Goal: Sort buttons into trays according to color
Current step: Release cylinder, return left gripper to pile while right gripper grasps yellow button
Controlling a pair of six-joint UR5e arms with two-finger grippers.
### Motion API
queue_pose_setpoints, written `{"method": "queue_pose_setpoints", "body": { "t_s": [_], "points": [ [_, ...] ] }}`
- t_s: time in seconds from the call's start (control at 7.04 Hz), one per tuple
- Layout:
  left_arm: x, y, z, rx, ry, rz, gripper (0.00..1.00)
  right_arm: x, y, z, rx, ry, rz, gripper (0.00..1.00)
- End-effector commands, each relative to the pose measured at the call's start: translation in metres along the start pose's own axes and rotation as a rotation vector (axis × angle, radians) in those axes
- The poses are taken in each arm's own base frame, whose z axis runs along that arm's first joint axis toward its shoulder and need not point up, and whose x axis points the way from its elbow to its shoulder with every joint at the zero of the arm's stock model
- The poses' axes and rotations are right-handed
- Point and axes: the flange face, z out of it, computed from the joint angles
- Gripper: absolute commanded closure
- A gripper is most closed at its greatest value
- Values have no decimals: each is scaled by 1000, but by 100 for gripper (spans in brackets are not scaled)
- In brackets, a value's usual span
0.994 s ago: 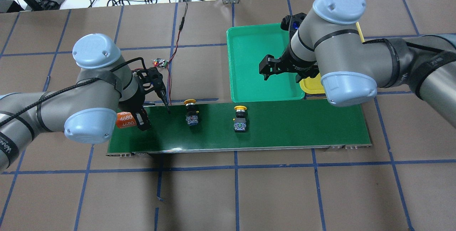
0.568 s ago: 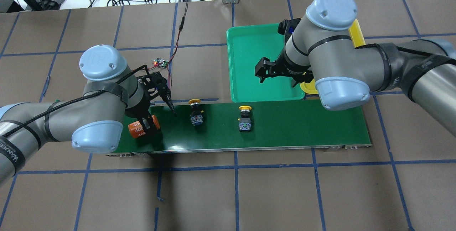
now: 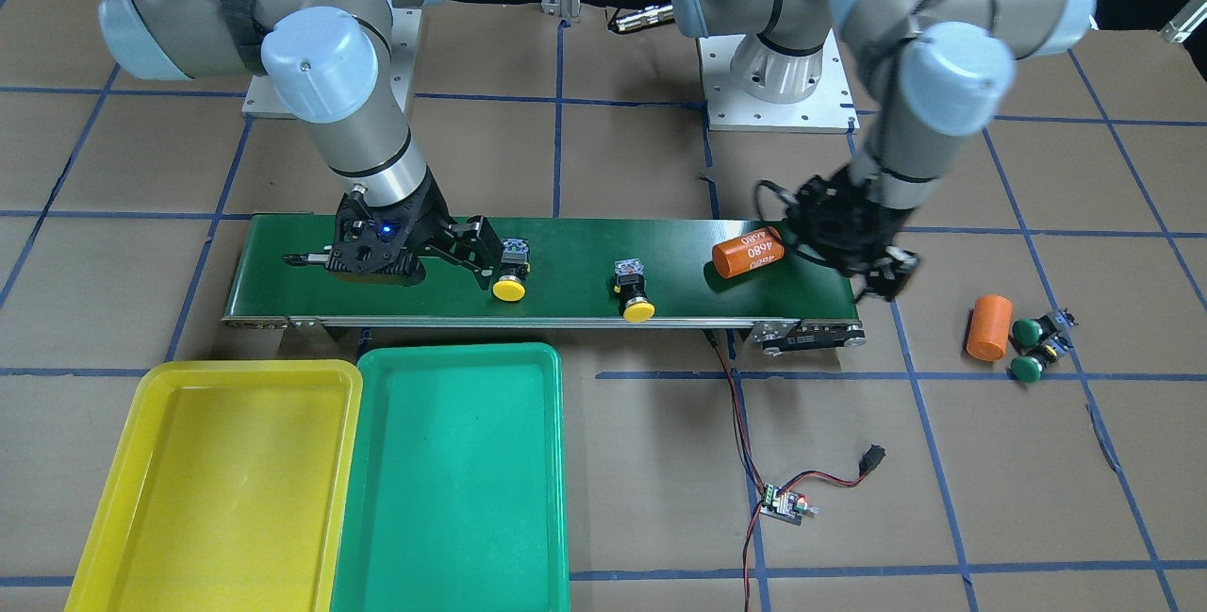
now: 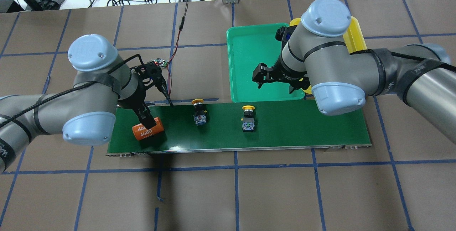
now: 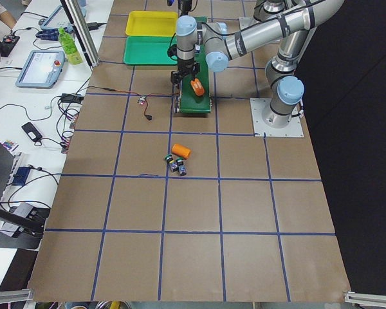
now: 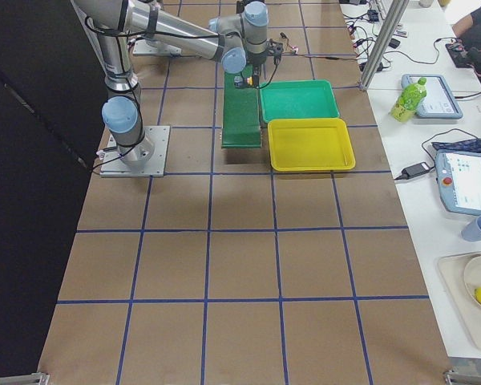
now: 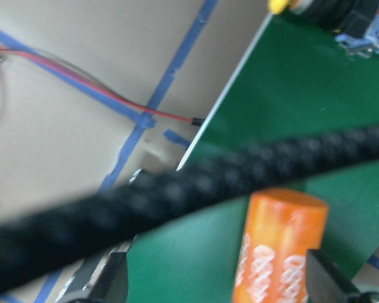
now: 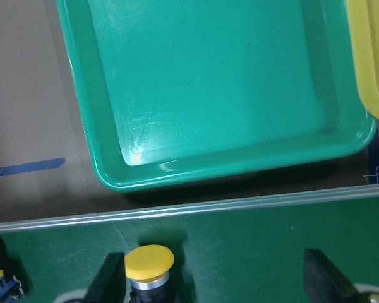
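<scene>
The yellow tray [image 3: 245,367] lies beyond the right gripper [image 8: 218,282], off toward the finger at the wrist view's right. The green tray [image 8: 107,177] is straight ahead of that hand, just past the edge of the conveyor belt [image 8: 252,233]. The right gripper hangs above the belt with its jaws spread wide and nothing in them.

The left gripper [image 7: 218,284] is also spread wide and grips nothing. The orange cylinder [image 7: 278,246] lies on the belt below and to one side of its fingers, and neither finger seems to touch it.

A yellow button [image 8: 150,264] stands below the right hand, close to the finger at the wrist view's left and not centred. The likely step is picking this button for the yellow tray. To do it well, the hand should shift toward that finger until the cap sits midway. It should then come down past the round cap and close on the block body, which offers flatter faces. The lift must clear the green tray's wall.

The second yellow button [image 4: 199,110] waits on the belt between the two hands. Two green buttons [image 3: 1028,348] sit on the table, well off to the left of the left hand.
</scene>
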Motion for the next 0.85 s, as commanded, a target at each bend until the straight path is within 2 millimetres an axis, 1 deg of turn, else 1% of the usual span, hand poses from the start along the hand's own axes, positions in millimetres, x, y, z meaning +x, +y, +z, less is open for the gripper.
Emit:
{"method": "queue_pose_setpoints", "body": {
  "t_s": [0.0,0.14,0.28,0.43,0.57,0.71],
  "points": [
    [-124,94,8,-16,27,-262,0,-11,8,17,-30,21,-25,0],
    [-176,128,16,-15,27,-307,0,-15,10,24,-43,25,-20,0],
    [-208,151,43,-19,65,-229,0,-18,13,31,-57,30,6,0],
    [-229,157,63,-23,77,-199,0,-22,15,38,-70,36,11,0],
    [-249,156,82,-25,18,-154,0,-21,18,43,-85,50,14,0],
    [-255,157,103,-48,29,-92,0,-12,24,60,-99,87,16,0]
  ]
}}
